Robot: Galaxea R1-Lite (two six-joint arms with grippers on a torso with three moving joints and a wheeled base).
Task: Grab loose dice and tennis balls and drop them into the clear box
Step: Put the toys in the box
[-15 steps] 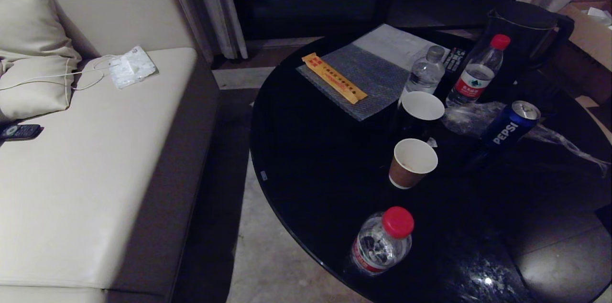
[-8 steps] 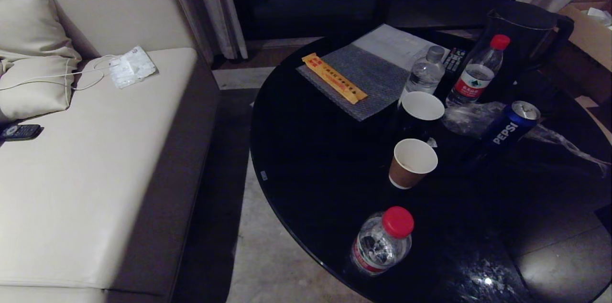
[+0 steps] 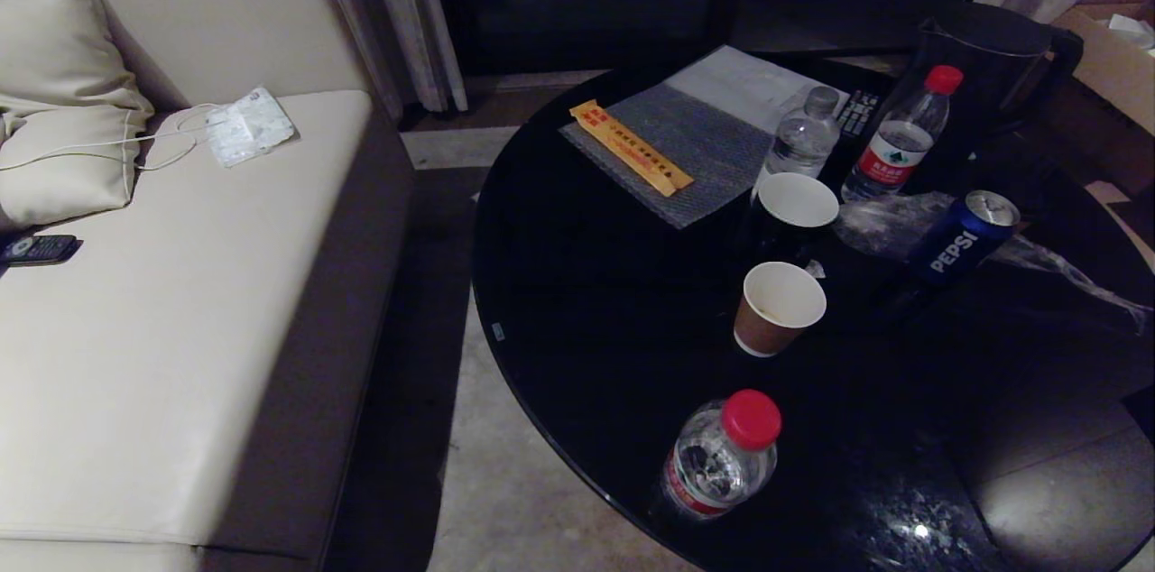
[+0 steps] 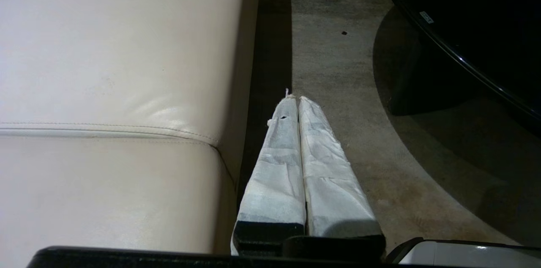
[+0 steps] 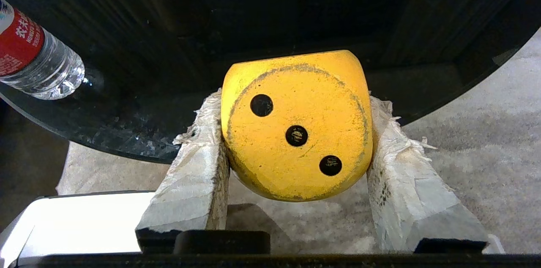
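Right claw (image 5: 296,149): nearest item, seen only in the right wrist view. Its two tape-wrapped fingers (image 5: 198,175) pinch a yellow die (image 5: 296,126) by opposite flanks, the three-pip face turned toward the camera. The die hangs over the near rim of the black round bench (image 5: 127,73), pale floor below it. Judgement: held squarely across flat sides so the rounded corners cannot slip; this reads as the carry stage, with the drop still to come.

Left claw (image 4: 298,103): fingers pressed together, nothing between them, hanging high over the floor strip between the cream sofa (image 4: 105,69) and the bench. Judged parked, kept clear of the working arm.

Bench contents, near to far, head view: red-capped water bottle (image 3: 722,455) near the front edge; brown paper cup (image 3: 778,306); dark cup with white interior (image 3: 794,207); blue Pepsi can (image 3: 964,238); crumpled clear film (image 3: 880,220); two upright water bottles (image 3: 893,139); grey mat (image 3: 681,148) with an orange packet (image 3: 630,148) on it; dark kettle (image 3: 993,58) at the rear.

Sofa: cushion (image 3: 63,103), white pouch with cord (image 3: 248,125), dark handset (image 3: 36,247).

View differences: the head view shows neither arm nor the die; only the wrist views give both claws' states. The clear box, tennis balls and second die appear in no view.
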